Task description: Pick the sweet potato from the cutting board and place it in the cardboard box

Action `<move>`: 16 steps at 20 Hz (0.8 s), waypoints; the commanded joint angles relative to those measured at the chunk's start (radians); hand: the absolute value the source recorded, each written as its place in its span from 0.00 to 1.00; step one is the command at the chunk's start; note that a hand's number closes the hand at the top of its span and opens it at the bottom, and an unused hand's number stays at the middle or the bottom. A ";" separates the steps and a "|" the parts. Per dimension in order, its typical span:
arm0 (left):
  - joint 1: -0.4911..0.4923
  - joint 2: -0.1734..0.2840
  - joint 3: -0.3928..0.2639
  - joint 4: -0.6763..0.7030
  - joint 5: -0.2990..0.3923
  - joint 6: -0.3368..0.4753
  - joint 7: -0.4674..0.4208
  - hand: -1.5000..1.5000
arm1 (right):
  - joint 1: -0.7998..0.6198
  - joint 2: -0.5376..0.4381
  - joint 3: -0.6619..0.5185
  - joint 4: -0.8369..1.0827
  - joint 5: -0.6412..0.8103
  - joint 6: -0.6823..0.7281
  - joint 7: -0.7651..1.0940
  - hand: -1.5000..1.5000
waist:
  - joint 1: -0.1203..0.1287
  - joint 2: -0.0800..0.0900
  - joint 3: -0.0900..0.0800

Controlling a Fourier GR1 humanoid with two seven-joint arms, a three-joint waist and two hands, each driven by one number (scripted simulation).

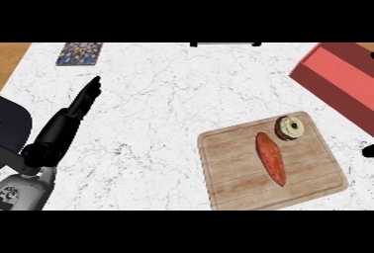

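The sweet potato [271,158] is lying untouched on the cutting board [234,183], with a donut [290,127] just past its far tip, easy to knock in a grab. Left hand [85,97] is open with straight fingers; can't tell about the right hand [369,149]. The box [340,79] is further back right

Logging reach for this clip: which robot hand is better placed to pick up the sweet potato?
Probably the right robot hand: it shows at the right edge beside the cutting board holding the sweet potato. The left robot hand is far across the counter.
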State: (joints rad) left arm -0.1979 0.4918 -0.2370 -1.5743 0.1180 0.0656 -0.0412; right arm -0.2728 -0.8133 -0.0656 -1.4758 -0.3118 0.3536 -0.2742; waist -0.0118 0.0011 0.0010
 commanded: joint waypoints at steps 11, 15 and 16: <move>-0.057 -0.012 0.040 0.088 -0.008 -0.080 -0.064 0.50 | -0.035 -0.227 0.164 -0.095 0.481 0.131 -0.212 0.00 | 0.015 0.000 -0.003; -0.059 -0.031 0.033 0.082 -0.034 -0.070 -0.051 0.50 | -0.037 -0.230 0.235 -0.260 0.546 0.168 -0.077 0.00 | 0.007 -0.003 -0.003; -0.042 -0.052 0.010 0.053 -0.046 -0.060 -0.028 0.50 | -0.045 -0.230 0.237 -0.271 0.549 0.191 -0.056 0.00 | 0.012 -0.004 -0.002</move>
State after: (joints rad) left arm -0.2554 0.4661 -0.2117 -1.5145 0.0953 -0.0067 -0.0698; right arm -0.3105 -1.0229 0.1210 -1.6525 0.1763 0.4980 -0.4099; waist 0.0004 -0.0014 -0.0013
